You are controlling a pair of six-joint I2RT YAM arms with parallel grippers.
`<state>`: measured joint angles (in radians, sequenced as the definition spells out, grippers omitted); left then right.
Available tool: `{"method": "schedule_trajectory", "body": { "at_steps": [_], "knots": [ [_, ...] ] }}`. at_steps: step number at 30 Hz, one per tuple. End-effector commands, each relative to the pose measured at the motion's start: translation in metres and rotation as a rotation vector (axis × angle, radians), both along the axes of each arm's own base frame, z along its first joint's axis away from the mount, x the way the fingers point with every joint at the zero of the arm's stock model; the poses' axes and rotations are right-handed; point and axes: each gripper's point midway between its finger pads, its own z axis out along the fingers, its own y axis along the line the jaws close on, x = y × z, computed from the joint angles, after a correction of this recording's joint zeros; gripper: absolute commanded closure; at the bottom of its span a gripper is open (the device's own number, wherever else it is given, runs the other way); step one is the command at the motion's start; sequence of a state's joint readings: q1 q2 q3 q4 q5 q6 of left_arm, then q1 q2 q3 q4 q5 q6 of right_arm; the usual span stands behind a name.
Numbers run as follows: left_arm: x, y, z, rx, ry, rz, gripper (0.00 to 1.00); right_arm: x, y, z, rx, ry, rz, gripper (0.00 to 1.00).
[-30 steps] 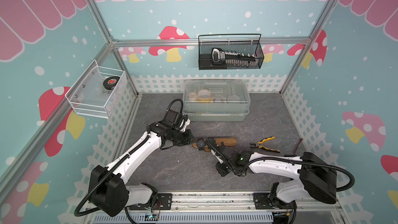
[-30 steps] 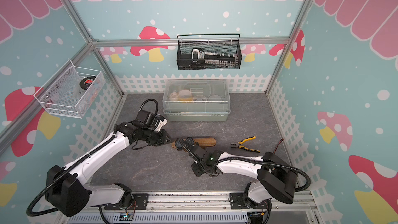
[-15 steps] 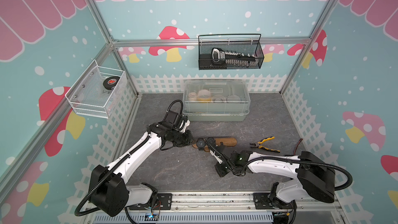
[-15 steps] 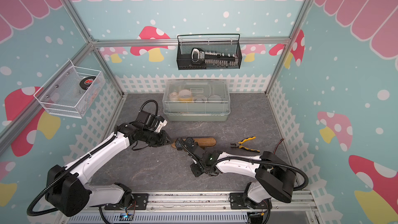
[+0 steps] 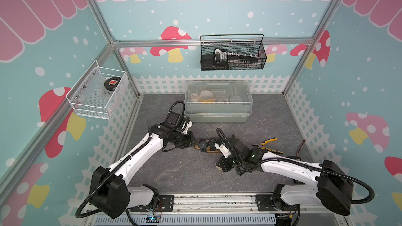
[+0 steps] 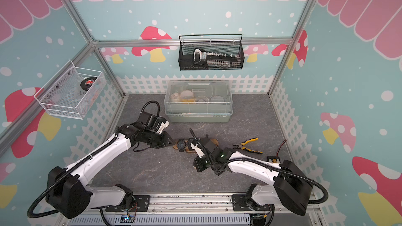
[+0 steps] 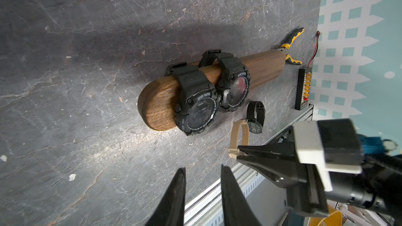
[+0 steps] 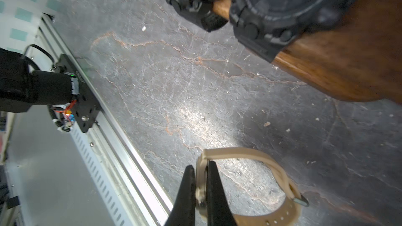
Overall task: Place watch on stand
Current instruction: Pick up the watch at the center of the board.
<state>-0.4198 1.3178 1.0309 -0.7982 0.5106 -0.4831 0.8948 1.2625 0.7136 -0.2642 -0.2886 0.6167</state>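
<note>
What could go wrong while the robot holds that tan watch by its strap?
The right tool grips the tan watch only by a thin bit of strap, so it might slip or swing. Two black sport watches already sit on the stand near one end; threading the loop on there could bump them or shift the stand. The small black watch lying close by could get knocked.

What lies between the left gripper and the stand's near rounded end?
Nothing: the left wrist view shows only bare grey tabletop between the left gripper and the rounded end of the stand. The nearest black sport watch sits further along it.
</note>
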Motion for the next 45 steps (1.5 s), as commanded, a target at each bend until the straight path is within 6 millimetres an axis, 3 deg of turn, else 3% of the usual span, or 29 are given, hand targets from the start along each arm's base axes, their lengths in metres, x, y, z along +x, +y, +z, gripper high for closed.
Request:
{"method": "schedule_trajectory", "body": {
  "at_steps": [1, 8, 22, 29, 45],
  "knots": [
    [-0.002, 0.001, -0.001, -0.011, 0.003, 0.006, 0.7, 0.001, 0.003, 0.028, 0.139, 0.025, 0.003, 0.95],
    [0.004, 0.008, -0.007, -0.006, 0.012, 0.036, 0.7, 0.017, -0.013, 0.069, 0.28, 0.018, -0.039, 0.95],
    [0.011, 0.008, -0.016, -0.014, 0.028, 0.037, 0.7, 0.061, -0.056, 0.09, 0.363, -0.031, -0.177, 0.95],
    [0.013, 0.007, -0.022, -0.014, 0.039, 0.036, 0.7, 0.081, -0.083, 0.085, 0.397, -0.013, -0.262, 0.96],
    [0.015, 0.007, -0.033, -0.015, 0.062, 0.037, 0.7, 0.107, -0.106, 0.061, 0.468, 0.036, -0.359, 0.96]
  ]
}}
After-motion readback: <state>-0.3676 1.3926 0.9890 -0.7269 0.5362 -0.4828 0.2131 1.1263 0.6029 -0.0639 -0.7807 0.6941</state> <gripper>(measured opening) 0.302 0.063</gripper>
